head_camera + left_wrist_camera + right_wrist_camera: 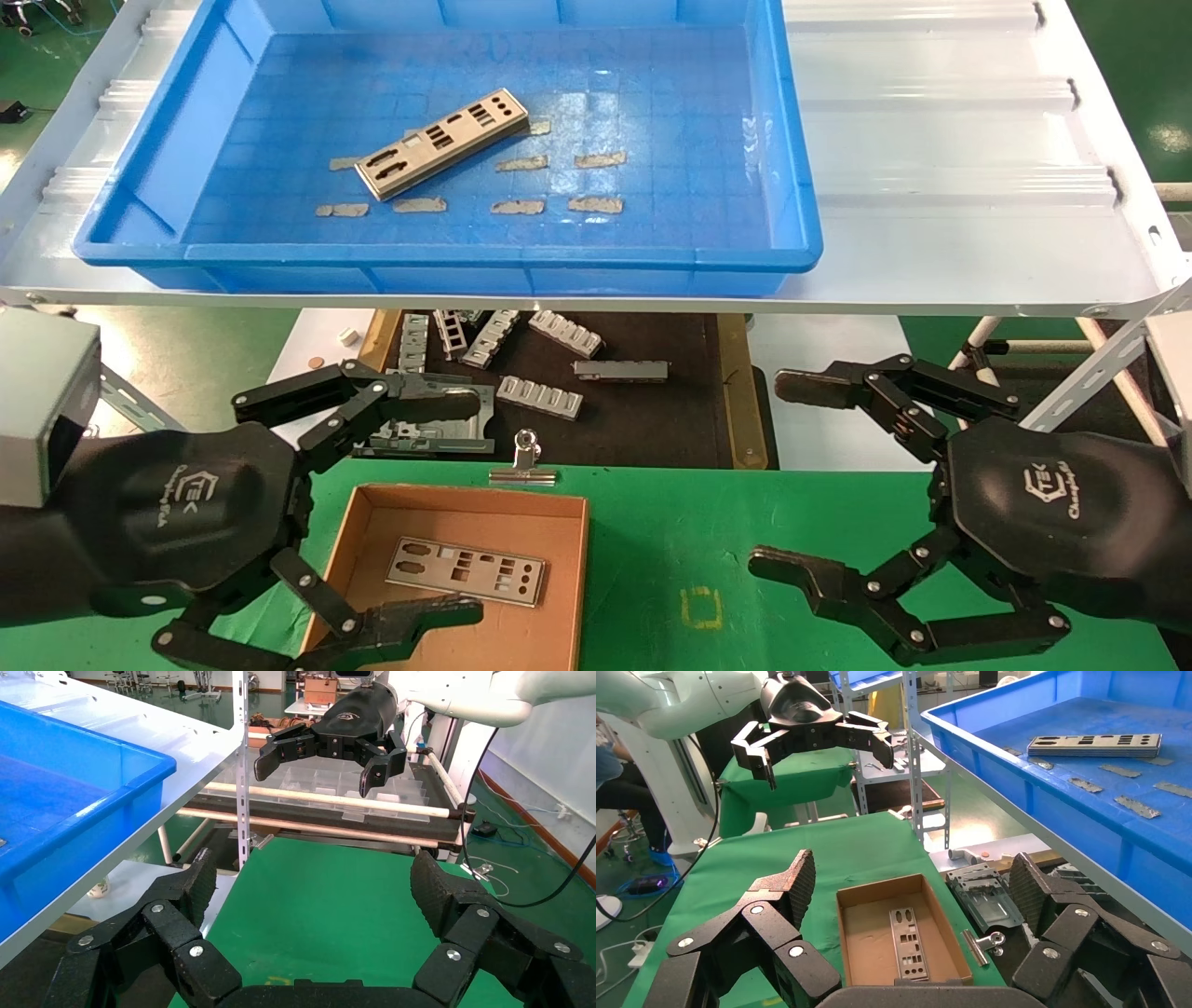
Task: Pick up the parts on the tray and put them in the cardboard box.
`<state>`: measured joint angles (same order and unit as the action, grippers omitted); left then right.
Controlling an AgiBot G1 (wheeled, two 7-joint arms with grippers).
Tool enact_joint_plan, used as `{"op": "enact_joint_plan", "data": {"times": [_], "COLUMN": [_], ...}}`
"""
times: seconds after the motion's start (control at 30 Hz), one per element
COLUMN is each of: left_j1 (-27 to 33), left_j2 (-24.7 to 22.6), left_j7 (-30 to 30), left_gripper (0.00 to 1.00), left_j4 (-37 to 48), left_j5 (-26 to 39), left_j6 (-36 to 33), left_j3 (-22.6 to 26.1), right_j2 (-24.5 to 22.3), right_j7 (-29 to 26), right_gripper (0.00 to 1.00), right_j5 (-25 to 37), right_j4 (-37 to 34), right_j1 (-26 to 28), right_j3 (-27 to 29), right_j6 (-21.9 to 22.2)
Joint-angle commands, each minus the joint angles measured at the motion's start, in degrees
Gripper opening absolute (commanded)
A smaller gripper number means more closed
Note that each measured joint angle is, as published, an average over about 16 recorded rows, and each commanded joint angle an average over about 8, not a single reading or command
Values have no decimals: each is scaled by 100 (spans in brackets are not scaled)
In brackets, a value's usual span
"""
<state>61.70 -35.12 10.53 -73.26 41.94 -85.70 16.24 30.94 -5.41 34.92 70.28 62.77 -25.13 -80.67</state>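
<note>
A silver plate, perhaps a small stack [442, 143], lies slanted on the floor of the blue tray [447, 256]. It also shows in the right wrist view [1095, 744]. One plate [466, 570] lies flat in the brown cardboard box [484, 508], also seen in the right wrist view [907, 941]. My left gripper [466, 508] is open and empty, high over the box's left side. My right gripper [780, 473] is open and empty over the green table, to the right of the box. Each wrist view shows its own open jaws, the left [314, 881] and the right [912, 881].
Several grey tape scraps [521, 163] lie around the plate in the tray. The tray rests on a white corrugated shelf [931, 140]. Below it, ribbed grey brackets [540, 396] lie on a dark mat. A binder clip [524, 461] lies at the box's far edge.
</note>
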Motion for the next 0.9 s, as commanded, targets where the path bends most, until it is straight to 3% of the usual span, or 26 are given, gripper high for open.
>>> {"op": "enact_joint_plan", "data": {"times": [0.03,0.9], "left_j1": [0,0], "left_j2": [0,0], "left_j7": [0,0], "left_gripper": [100,100], "left_j4": [0,0], "left_j5": [0,0], "left_j6": [0,0], "left_j3": [0,0], "right_j2": [0,0], "right_j7": [0,0], "right_gripper": [100,100], "right_j5": [0,0], "right_j4": [0,0], "right_j1": [0,0], "right_j3": [0,0], "right_j6": [0,0]}}
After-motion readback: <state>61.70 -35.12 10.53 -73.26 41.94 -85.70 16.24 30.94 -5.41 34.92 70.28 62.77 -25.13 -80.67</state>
